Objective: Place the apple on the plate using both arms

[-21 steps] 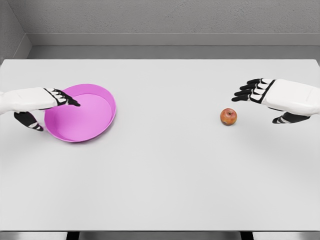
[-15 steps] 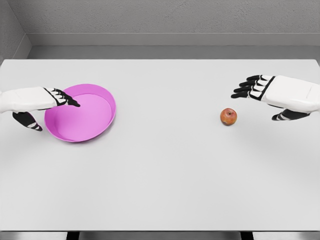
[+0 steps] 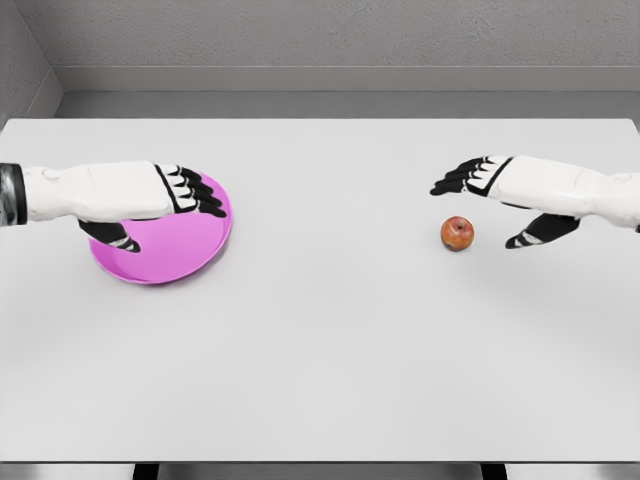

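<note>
A small red apple [image 3: 457,233] rests on the white table [image 3: 330,340], right of the middle. Above and slightly behind it hovers my right hand [image 3: 487,200], fingers spread and open, thumb [image 3: 527,239] hanging down to the apple's right, not touching it. At the left lies a shallow pink plate [image 3: 190,250]. My left hand [image 3: 165,205] reaches over the plate, open, covering much of its left and back part.
A grey wall and ledge run along the table's far edge. The table's front edge shows at the bottom of the view.
My left hand has moved right, out over the plate. My right hand has moved left, closer to the apple. The apple and plate have stayed put.
</note>
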